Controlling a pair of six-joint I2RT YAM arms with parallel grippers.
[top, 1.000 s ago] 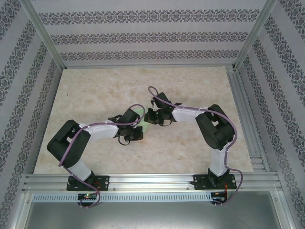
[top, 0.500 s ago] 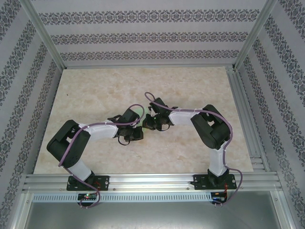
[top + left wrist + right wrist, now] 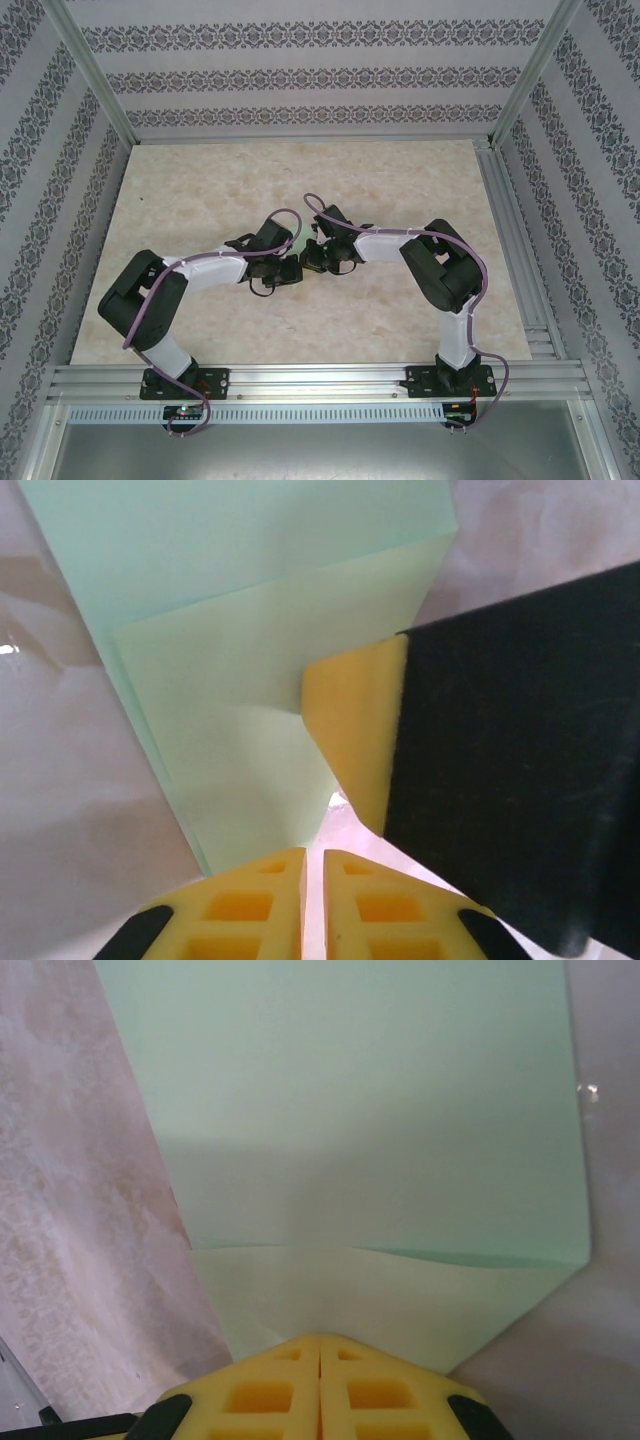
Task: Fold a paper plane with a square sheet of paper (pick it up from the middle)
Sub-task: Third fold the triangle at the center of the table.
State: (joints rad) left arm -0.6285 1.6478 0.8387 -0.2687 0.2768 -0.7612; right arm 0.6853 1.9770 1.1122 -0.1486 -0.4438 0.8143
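Step in hand: pressing crease, plane far from finished. square sheet of paper (image 3: 250,710) partly folded, flat at table (image 3: 400,180) centre. right gripper (image 3: 320,1340) clenched, tips pressing folded flap at 6 o'clock in its view. left gripper (image 3: 312,855) nearly clenched, thin slit, apparently grasping nothing; sheet at its 11 o'clock. Next move calls for firm sweep along crease, sheet pinned against sliding.

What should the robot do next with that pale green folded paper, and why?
Probably slide the shut right gripper along the fold to press it flat. Its closed tips rest on the lighter flap folded over the thin pale green paper sheet, and a dark line under that flap's edge suggests it is not lying flat yet.
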